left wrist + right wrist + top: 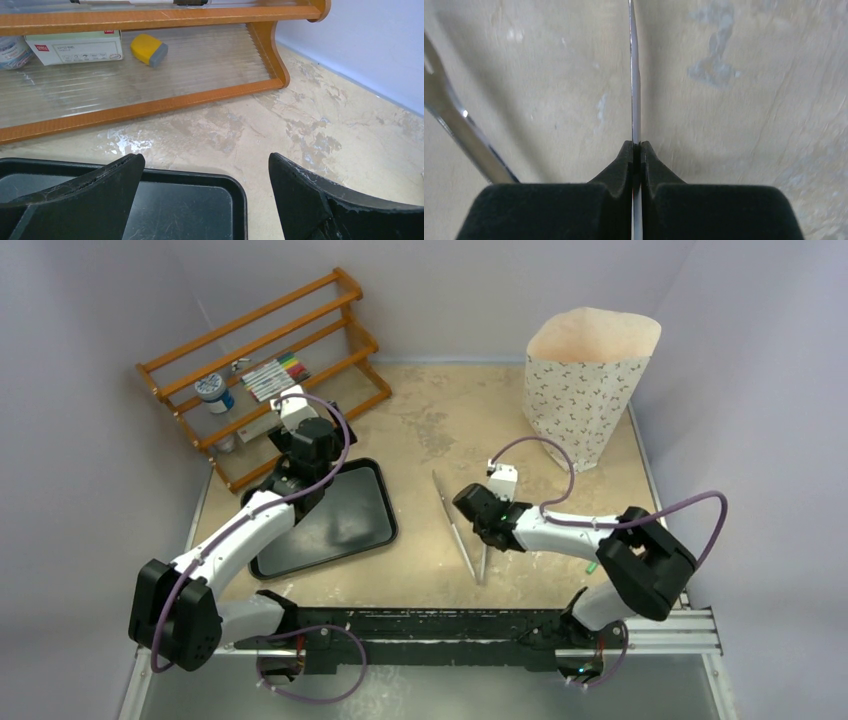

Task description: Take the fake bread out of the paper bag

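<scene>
1. The paper bag [585,390] stands upright at the table's far right corner, mouth open upward; no fake bread shows, so it is presumably down inside.
2. The right gripper [637,148] is clenched on one thin blade of the metal tongs [450,510]; their long axis runs roughly near-to-far, and the second blade splays off to one side.
3. The bag lies beyond and to the right of that gripper, well apart; the right arm is by far the nearer.
4. The left gripper [205,161] hangs released over the black tray [340,530], beside the wooden rack [260,335].
</scene>
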